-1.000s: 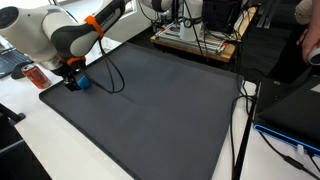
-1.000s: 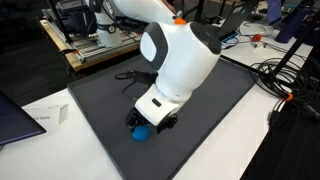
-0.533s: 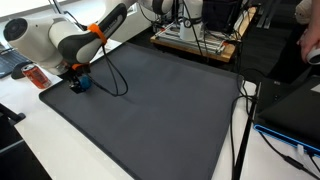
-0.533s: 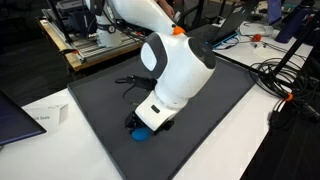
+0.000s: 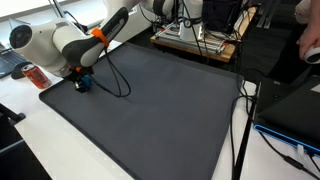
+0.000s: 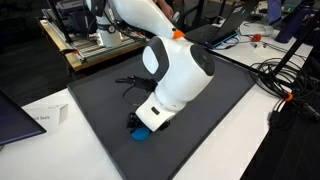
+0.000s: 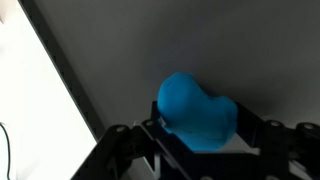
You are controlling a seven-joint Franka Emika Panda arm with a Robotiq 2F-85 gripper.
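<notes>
An orange can [image 5: 37, 75] stood on the white surface [image 5: 40, 140] just off the mat's [image 5: 170, 110] left edge in an exterior view. Just inside that edge, near the mat's far-left corner, a blue lump [image 5: 84, 84] lay on the mat beneath the bent arm [image 5: 60, 42]. In the wrist view the jaws stood on either side of the lump, close against it. Whether they pinched it or merely flanked it I could not tell. Right of the lump, a black cable [image 5: 115, 80] looped over the mat.
</notes>
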